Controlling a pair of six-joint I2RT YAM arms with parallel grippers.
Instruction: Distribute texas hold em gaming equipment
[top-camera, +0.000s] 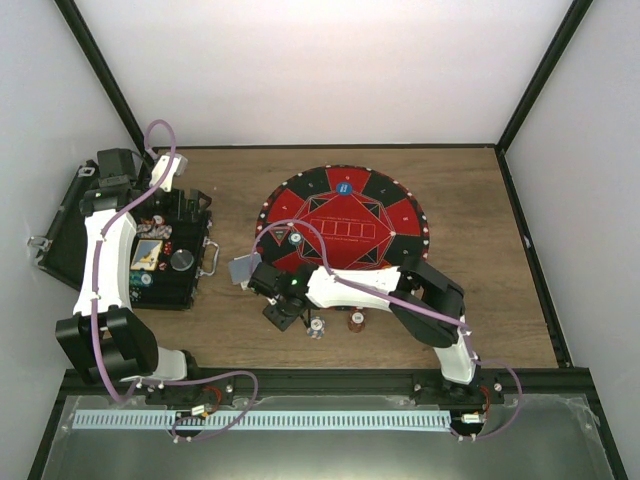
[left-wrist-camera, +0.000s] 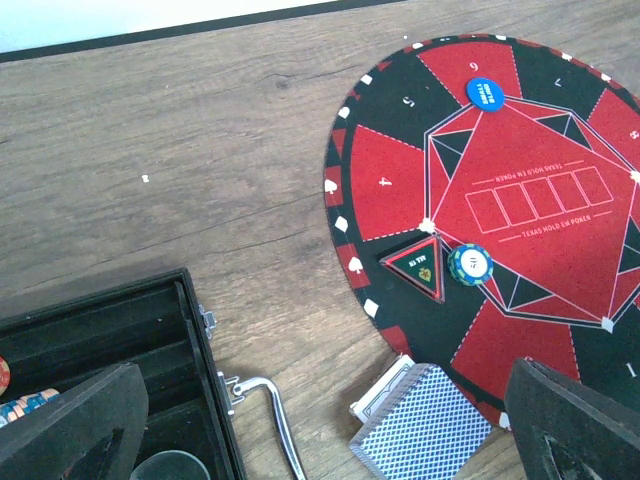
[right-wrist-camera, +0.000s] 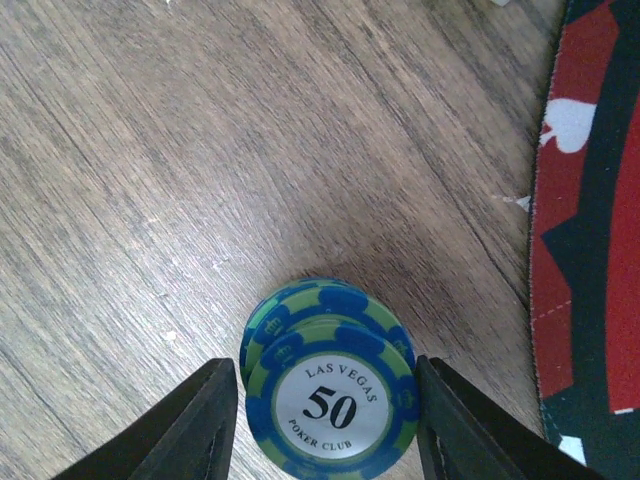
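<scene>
My right gripper (top-camera: 280, 305) (right-wrist-camera: 327, 368) is low over the wood just in front of the mat's near-left edge. It is closing on a short stack of blue-green "50" poker chips (right-wrist-camera: 330, 400) that rests on the table, the top chip slid a little off the one below. My left gripper (top-camera: 185, 205) (left-wrist-camera: 325, 372) is open and empty above the case's right edge. A deck of blue-backed cards (left-wrist-camera: 425, 425) (top-camera: 242, 268) lies by the mat's left rim. A blue button disc (left-wrist-camera: 486, 91) (top-camera: 345, 187) and one blue-green chip (left-wrist-camera: 470, 263) lie on the mat.
The round red-and-black mat (top-camera: 310, 205) (left-wrist-camera: 560, 260) fills the table's middle, with a triangular marker (left-wrist-camera: 422, 265) on it. The open black case (top-camera: 170, 250) (left-wrist-camera: 100, 340) stands at the left, handle (left-wrist-camera: 270, 420) toward the deck. Two small chip stacks (top-camera: 316, 327) (top-camera: 355, 321) stand before the mat.
</scene>
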